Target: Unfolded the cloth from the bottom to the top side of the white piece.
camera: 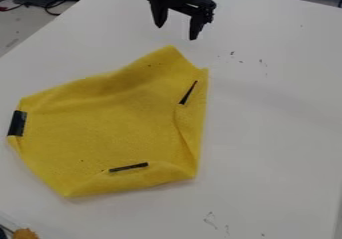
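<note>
The gripper (177,32) hangs at the top of the camera view, above the table and beyond the cloth's upper corner. Its two fingers are spread wide apart with nothing between them. Below it lies the yellow cloth (107,123) on the white surface (274,133), left of centre. Its right and bottom edges are partly folded over, and the top corner comes to a point nearest the gripper. Black strips mark the cloth at its left edge, near its bottom edge and close to its right edge.
Dark cables (50,4) lie at the top left, past the table's edge. An orange-brown object (25,233) sits in the bottom left corner. Small dark marks dot the white surface at the upper right and bottom right.
</note>
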`<state>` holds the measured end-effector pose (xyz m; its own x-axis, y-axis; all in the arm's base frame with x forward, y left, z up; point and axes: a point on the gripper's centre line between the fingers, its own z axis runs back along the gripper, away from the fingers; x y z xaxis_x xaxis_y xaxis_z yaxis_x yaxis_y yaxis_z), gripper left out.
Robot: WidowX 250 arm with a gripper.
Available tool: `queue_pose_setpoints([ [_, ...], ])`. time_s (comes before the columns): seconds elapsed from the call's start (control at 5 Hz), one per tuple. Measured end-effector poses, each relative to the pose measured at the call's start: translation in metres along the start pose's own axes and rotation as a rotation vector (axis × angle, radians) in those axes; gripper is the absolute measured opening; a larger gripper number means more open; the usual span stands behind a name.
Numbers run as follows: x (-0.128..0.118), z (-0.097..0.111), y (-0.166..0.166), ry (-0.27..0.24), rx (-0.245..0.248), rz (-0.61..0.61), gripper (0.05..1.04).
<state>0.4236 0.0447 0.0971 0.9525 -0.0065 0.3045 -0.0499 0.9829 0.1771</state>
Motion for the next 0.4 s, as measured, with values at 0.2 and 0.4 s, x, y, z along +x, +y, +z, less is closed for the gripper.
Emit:
queue_pose_setpoints([
  [0.2, 0.0022, 0.0122, -0.0067, 0.022, -0.005, 0.021, 0.999],
  [0.4, 0.0004, 0.0199, -0.0098, 0.059, -0.015, 0.032, 0.999],
])
